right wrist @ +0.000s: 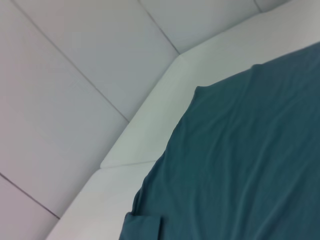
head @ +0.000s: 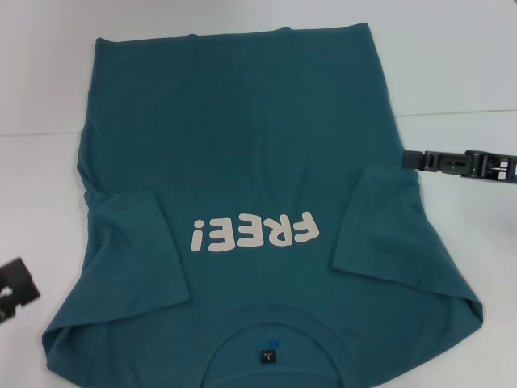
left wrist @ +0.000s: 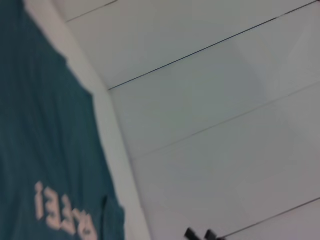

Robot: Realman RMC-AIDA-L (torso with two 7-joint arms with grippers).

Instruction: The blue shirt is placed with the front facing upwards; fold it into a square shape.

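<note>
Sleeves of the teal-blue cotton shirt lie folded inward; either could slip open. Right gripper and left gripper: finger state untellable.

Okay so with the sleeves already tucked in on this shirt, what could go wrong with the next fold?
Two risks, judged from the head view.

The blue shirt has both sleeves folded inward and lying loose; lifting an edge could let them slide back out.

The shirt's right side bulges wider near the collar, with rumpled cloth at that corner, so the fold may come out skewed rather than square.

The right gripper is at the shirt's right edge; the left gripper sits off the cloth.
</note>
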